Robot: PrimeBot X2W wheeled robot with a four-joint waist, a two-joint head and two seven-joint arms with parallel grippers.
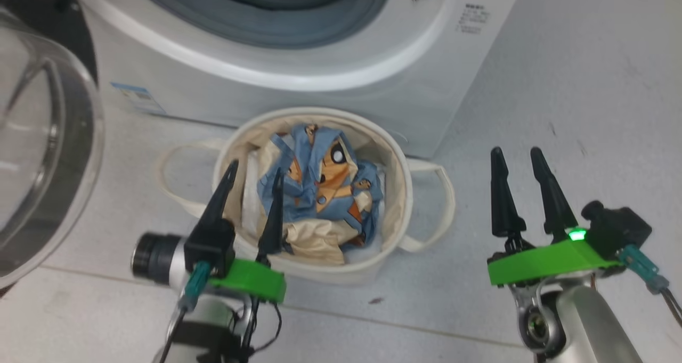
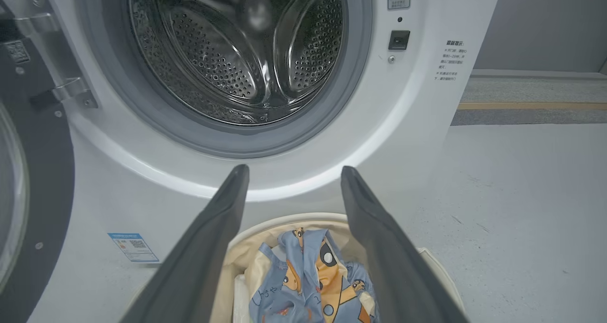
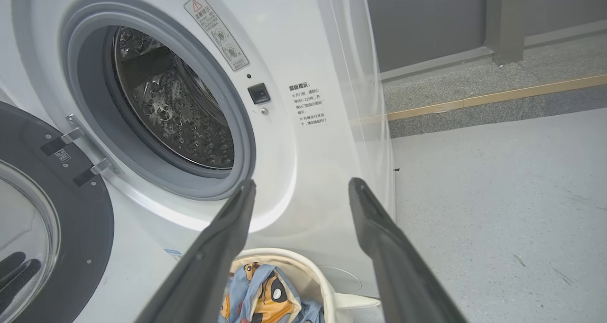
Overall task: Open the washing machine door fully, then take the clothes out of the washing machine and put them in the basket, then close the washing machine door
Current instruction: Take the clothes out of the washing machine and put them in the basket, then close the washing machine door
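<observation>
A: Floor (image 1: 586, 86): pale grey, speckled. Washing machine (image 1: 341, 102): white, at your 12 o'clock, mouth agape. Drum (image 2: 237, 52): looks empty from the left wrist.

B: And the clothes?

A: Clothes (image 1: 319, 187): blue and cream, lying in the basket (image 1: 397, 192) at the machine's foot. Left tool (image 1: 256, 167): released, fingers spread over the basket's 9 o'clock side, grasping nothing. Right tool (image 1: 516, 151): released, at 4 o'clock, well apart from the basket.

B: Which step am I on?

A: Unloading looks done. Washing machine door (image 1: 48, 155): swung wide at 9 o'clock. Next, I judge: get a tool behind that door and push it shut.
</observation>
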